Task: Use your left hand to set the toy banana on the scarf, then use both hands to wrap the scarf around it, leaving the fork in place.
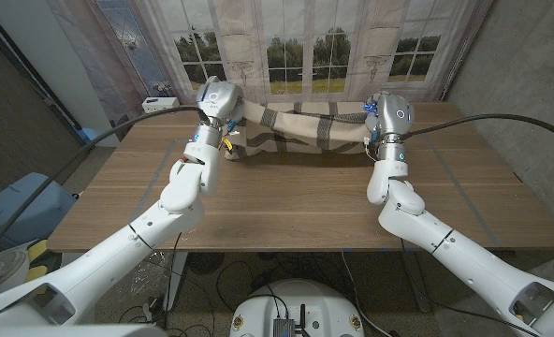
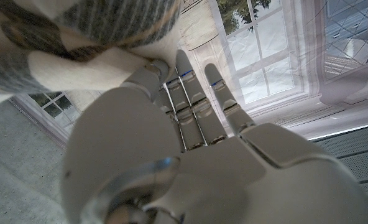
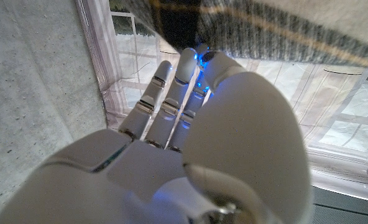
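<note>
The beige scarf [image 1: 296,131] with grey stripes hangs stretched and lifted over the far part of the wooden table [image 1: 286,211], between my two hands. My left hand [image 1: 223,126] holds its left end; in the left wrist view the scarf [image 2: 78,37] is pinched at the thumb side of the left hand [image 2: 190,143] while the other fingers reach out straight. My right hand [image 1: 378,126] holds the right end; in the right wrist view the scarf [image 3: 283,31] drapes over the fingertips of the right hand [image 3: 190,124]. The scarf's hanging fold hides whatever lies on the table under it.
Curtains and a window [image 1: 300,56] stand close behind the table's far edge. A small white box [image 1: 158,103] sits at the far left corner. A blue bin [image 1: 20,211] stands on the floor to the left. Bare wood stretches from the scarf to the near edge.
</note>
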Robot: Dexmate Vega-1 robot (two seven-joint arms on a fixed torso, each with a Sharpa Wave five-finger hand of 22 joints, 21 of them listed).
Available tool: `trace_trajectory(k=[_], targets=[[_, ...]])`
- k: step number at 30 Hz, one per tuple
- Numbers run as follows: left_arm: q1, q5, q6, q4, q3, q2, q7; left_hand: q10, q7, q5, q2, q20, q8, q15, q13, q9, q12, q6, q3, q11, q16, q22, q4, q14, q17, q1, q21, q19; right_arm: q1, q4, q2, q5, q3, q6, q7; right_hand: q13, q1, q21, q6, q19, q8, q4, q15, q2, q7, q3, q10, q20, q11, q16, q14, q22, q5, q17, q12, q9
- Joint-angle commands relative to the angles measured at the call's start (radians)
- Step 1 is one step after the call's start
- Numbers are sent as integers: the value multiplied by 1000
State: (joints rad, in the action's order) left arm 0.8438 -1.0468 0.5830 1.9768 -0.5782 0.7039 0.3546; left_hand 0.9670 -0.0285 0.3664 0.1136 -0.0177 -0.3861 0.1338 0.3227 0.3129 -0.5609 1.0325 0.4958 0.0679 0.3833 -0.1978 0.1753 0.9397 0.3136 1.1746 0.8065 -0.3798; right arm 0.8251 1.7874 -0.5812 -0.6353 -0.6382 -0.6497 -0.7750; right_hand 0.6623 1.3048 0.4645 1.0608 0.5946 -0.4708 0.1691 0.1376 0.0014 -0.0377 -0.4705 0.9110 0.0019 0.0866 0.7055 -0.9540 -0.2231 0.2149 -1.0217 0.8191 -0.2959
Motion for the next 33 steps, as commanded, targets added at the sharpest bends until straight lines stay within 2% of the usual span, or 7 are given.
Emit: trace_trajectory(k=[1, 15, 28, 33], targets=[[-102, 21, -5, -85, -28, -7, -23, 90, 3, 6, -3, 3, -3, 106, 273, 6, -91, 6, -6, 92, -4, -1, -3, -7, 6, 12, 9, 5, -128, -149, 40, 25, -31, 71, 30, 4, -3, 9, -6, -6, -3, -2, 88, -8, -2, -11, 29, -1, -22, -7, -12, -1, 4, -8, -4, -1], [-217, 33, -28, -195, -84, -17, -46, 91, 2, 12, -1, 4, -1, 105, 277, 4, -87, 8, -12, 92, -9, 0, -5, -4, 10, 15, 19, 8, -276, -319, 78, 46, -88, 135, 70, 10, -8, 17, -4, -10, -5, 0, 89, -15, -4, -28, 33, -2, -24, -19, -16, 0, 3, -23, -10, 1], [-320, 45, -62, -314, -141, -38, -42, 90, 4, 14, -2, 6, 3, 106, 277, 2, -80, 6, -18, 94, -14, 1, -4, -7, 15, 18, 28, 12, -394, -494, 119, 76, -137, 199, 74, 16, -14, 25, -5, -14, -5, 0, 89, -21, -4, -48, 36, -3, -25, -31, -20, 1, 3, -39, -17, 1], [-370, 46, -79, -377, -171, -54, -45, 89, 4, 14, 1, 6, 4, 106, 278, 2, -78, 7, -20, 95, -15, 1, -5, -7, 17, 19, 30, 13, -454, -591, 144, 88, -166, 234, 79, 18, -16, 28, -5, -16, -5, 0, 89, -24, -4, -55, 36, -2, -27, -35, -21, 2, 2, -46, -21, 2]])
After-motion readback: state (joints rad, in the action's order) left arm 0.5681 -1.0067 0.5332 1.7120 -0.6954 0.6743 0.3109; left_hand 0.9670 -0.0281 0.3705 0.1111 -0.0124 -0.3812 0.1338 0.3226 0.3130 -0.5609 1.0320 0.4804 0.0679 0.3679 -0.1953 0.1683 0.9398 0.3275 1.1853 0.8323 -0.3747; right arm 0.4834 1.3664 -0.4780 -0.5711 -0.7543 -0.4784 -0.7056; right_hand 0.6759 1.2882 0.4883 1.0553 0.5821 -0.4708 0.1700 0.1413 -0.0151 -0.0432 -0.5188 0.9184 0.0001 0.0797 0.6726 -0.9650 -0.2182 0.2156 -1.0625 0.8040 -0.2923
